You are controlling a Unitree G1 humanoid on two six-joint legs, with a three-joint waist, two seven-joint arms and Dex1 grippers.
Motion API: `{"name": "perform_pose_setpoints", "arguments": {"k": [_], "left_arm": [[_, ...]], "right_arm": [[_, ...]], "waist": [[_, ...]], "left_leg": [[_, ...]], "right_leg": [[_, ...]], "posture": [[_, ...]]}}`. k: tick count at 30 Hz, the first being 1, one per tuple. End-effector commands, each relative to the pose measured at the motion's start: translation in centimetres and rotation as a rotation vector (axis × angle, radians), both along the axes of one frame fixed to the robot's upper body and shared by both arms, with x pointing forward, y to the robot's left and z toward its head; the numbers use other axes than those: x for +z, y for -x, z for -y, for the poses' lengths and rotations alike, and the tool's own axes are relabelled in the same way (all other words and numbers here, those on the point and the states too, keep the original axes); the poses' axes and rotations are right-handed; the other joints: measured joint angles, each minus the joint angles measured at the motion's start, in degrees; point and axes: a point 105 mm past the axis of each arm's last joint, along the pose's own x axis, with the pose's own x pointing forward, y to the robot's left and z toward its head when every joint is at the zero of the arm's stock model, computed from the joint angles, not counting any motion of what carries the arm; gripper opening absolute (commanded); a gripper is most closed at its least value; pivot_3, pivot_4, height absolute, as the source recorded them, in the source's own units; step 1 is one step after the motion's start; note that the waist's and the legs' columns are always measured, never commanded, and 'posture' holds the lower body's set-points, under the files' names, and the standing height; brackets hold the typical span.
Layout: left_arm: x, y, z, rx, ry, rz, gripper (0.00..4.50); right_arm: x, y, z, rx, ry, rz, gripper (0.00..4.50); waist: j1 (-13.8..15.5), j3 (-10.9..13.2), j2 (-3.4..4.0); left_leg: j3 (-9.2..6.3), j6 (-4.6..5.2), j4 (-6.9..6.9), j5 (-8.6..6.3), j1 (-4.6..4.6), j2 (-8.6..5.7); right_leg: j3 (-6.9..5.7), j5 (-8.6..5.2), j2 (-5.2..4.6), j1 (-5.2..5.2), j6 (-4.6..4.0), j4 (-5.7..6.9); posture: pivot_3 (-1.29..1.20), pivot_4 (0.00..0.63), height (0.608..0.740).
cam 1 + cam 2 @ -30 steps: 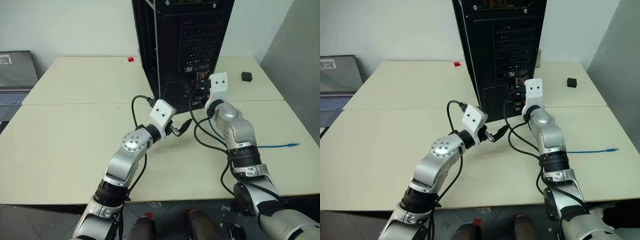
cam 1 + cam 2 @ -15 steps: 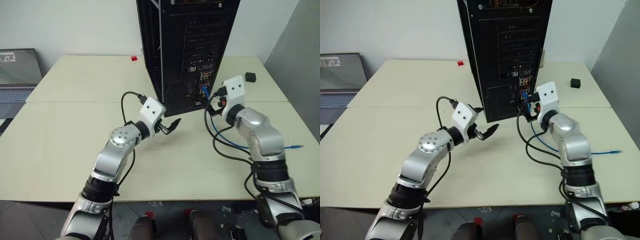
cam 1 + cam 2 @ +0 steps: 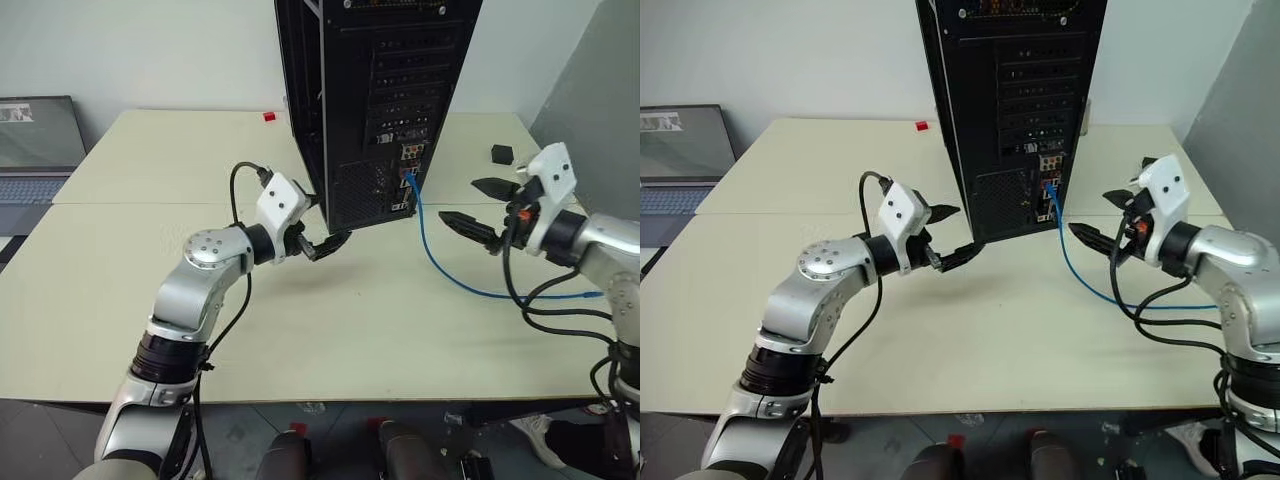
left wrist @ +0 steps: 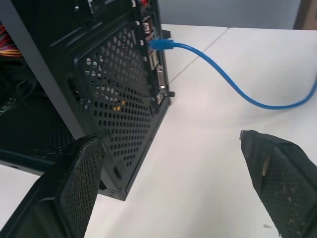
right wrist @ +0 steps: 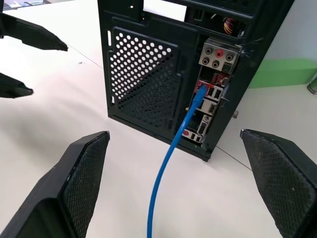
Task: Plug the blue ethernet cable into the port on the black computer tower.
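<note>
Pale cream tabletops (image 3: 120,290), joined edge to edge before a white wall, fill the lower frame. At upper centre the tall black metal computer tower (image 3: 375,100) stands with its perforated rear panel facing the camera. The long bright-blue ethernet cable (image 3: 440,268) is now seated by its plug in the small dark port (image 5: 200,88) on the rear connector strip; from there it hangs down and trails across the table to the right edge. A second ago the right gripper (image 3: 478,206) was pressed against that strip; it has since been drawn back to the right of frame, its fingers spread wide and empty. The left gripper (image 3: 318,224) is likewise released, held just beside the tower's lower corner, grasping nothing. Insertion is judged complete; only seating remains unverified.
</note>
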Motion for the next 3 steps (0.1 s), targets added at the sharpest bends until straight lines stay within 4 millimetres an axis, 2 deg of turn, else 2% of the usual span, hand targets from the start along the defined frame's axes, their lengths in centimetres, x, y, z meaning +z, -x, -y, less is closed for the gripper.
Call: {"name": "perform_pose_setpoints", "arguments": {"k": [1,3], "left_arm": [[1.47,0.57,0.10,-0.043,0.030,0.050,4.50],[1.44,0.55,0.05,-0.037,0.032,0.054,4.50]], "right_arm": [[0.96,0.67,-0.21,0.023,0.007,0.043,4.49],[0.86,0.69,-0.26,0.024,0.008,0.042,4.49]], "waist": [[0.1,0.0,0.00],[0.1,0.0,0.00]], "left_leg": [[0.00,0.00,0.00,0.00,0.00,0.00],[0.00,0.00,0.00,0.00,-0.01,0.00]], "right_leg": [[-0.01,0.00,0.00,0.00,0.00,0.00],[0.00,0.00,0.00,0.00,0.00,0.00]], "posture": [[0.00,0.150,0.740],[0.00,0.150,0.740]]}}
